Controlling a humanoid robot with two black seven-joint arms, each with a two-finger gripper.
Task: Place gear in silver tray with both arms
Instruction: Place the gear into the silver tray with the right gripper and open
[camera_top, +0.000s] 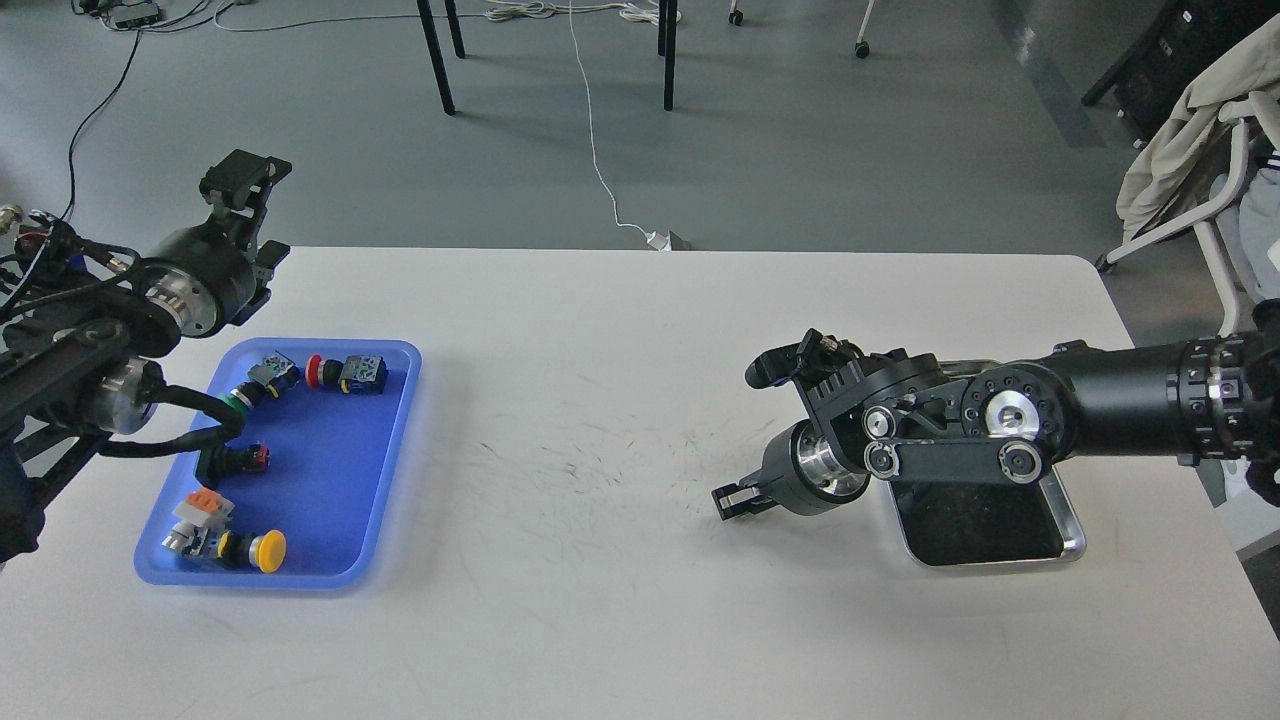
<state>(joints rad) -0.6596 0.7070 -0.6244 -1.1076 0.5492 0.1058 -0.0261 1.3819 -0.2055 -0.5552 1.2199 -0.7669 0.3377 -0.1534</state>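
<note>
Left hand (243, 190) raised, right hand (735, 497) low, pointing left

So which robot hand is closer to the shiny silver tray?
The right hand. It sits just left of the silver tray, near its edge. The left hand is far away across the table, beyond the blue tray.

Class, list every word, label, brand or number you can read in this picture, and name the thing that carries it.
No text is readable anywhere.
Black jointed right arm: no legible marking.
Black left hand: no legible marking.
Small push-button switches in the blue plastic tray: any print too small to read.
Shiny silver metal tray: no lettering visible.
</note>
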